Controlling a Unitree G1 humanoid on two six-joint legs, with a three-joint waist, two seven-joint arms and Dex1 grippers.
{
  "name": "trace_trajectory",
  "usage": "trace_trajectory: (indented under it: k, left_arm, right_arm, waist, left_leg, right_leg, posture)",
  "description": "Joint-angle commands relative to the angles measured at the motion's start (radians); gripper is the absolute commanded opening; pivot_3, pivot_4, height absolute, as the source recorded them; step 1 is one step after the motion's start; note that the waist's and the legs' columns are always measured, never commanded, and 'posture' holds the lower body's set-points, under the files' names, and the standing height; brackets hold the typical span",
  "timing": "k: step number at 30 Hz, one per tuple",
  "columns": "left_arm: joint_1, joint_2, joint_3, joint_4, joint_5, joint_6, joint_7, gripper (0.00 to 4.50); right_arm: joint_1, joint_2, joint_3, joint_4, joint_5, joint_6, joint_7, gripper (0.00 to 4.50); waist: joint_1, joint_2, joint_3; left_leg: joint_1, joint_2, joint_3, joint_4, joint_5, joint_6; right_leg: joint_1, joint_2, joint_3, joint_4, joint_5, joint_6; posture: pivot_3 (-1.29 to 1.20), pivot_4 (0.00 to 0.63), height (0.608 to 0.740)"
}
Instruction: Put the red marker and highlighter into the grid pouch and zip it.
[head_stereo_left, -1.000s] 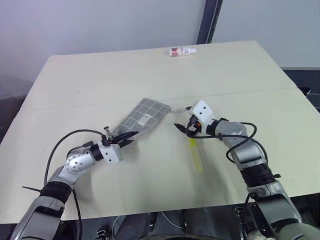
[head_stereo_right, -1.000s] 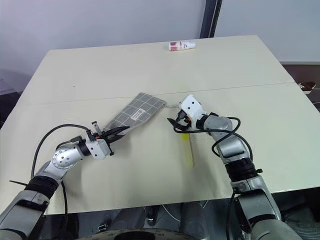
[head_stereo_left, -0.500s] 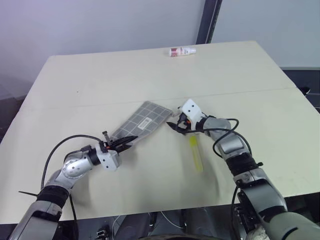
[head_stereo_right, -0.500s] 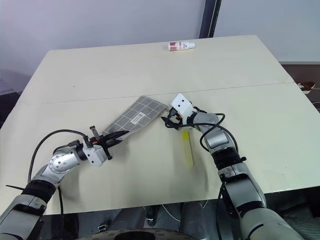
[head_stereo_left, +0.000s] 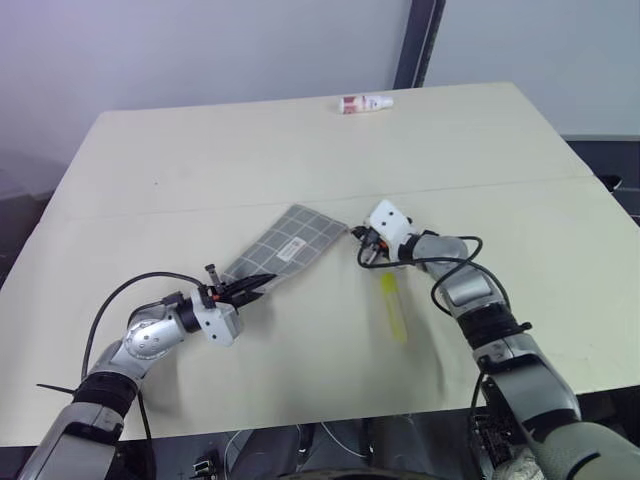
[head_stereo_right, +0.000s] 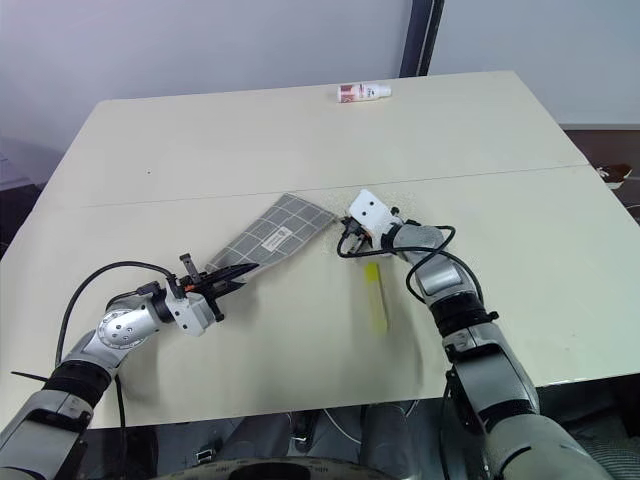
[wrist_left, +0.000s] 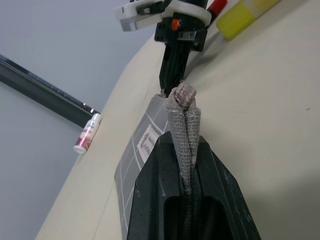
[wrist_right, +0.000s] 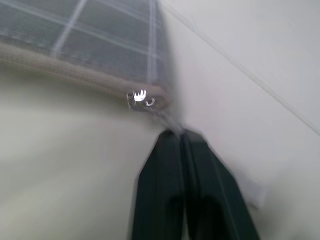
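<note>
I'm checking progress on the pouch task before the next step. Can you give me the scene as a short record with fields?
grid pouch: near end held up off the table, lying diagonally
left gripper: shut on the pouch's near corner
right gripper: shut at the pouch's far corner, beside the metal zipper slider
highlighter: on the table, outside the pouch
red marker: red end seen near the highlighter
small white bottle: at the table's far edge
</note>
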Motion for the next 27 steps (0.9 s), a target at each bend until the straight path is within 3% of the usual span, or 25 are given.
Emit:
trace_trajectory:
  k: [1, 11, 27]
  left_arm:
    - [-0.01, 0.006, 0.025, 0.018, -0.007, -0.01, 0.016, 0.0]
    - [-0.09, -0.07, 0.004, 0.073, 0.053, 0.011, 0.041, 0.0]
    - [-0.128, -0.086, 0.003, 0.133, 0.097, -0.013, 0.074, 0.0]
  right_arm:
    - [0.033, -0.044, -0.026, -0.103, 0.008, 0.043, 0.024, 0.07]
    - [0.136, -0.039, -0.015, -0.471, 0.082, 0.23, 0.073, 0.07]
    - [0.193, -0.039, 0.05, -0.608, 0.104, 0.273, 0.138, 0.07]
  waist:
    - [0.001, 0.0, 0.0]
    - [-0.002, 0.0, 0.0]
    - [0.001, 0.0, 0.0]
  left_leg:
    - [0.0, 0.0, 0.0, 0.0, 0.0, 0.0]
    - [0.0, 0.0, 0.0, 0.0, 0.0, 0.0]
    - [0.0, 0.0, 0.0, 0.0, 0.0, 0.0]
  right_leg:
    - [0.0, 0.0, 0.0, 0.0, 0.0, 0.0]
    - [0.002, 0.0, 0.0, 0.0, 0.0, 0.0]
    - [0.002, 0.0, 0.0, 0.0, 0.0, 0.0]
  posture:
    - [0.0, 0.15, 0.74]
    - [0.0, 0.15, 0.74]
    - [0.0, 0.15, 0.74]
